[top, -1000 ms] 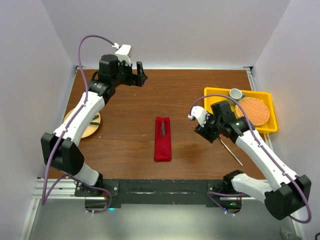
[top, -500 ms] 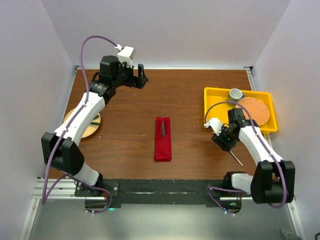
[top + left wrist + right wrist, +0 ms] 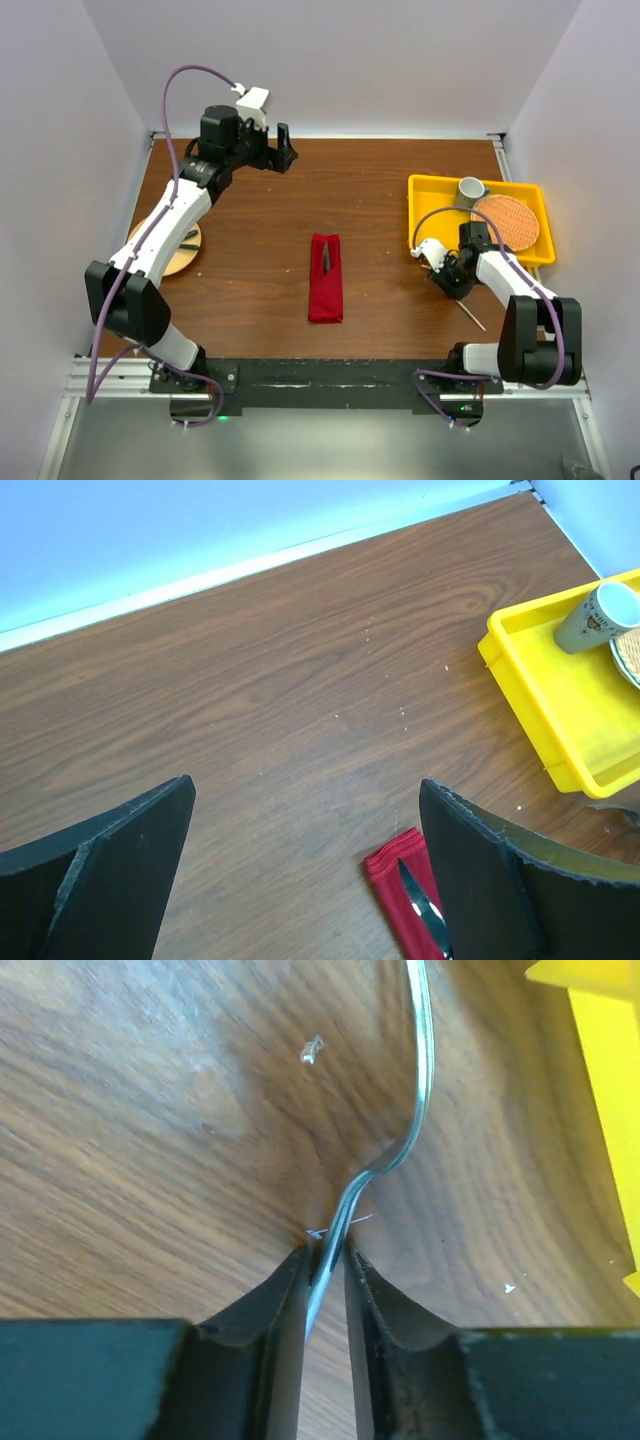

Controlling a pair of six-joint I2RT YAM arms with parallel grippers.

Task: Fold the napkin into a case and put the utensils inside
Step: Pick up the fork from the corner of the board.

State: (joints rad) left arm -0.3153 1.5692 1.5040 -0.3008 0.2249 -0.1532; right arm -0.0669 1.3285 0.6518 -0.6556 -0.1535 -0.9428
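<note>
Pinching utensil (image 3: 424, 1070) | right end effector (image 3: 327, 1255) | head sticking out beyond fingers (image 3: 285, 1305)

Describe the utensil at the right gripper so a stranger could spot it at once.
Find the yellow tray on the table's right. On bare wood by its near-left corner lies a slim silver utensil, pinched by the right gripper. The other silver piece sits tucked in the red case mid-table; this one lies outside it.
</note>
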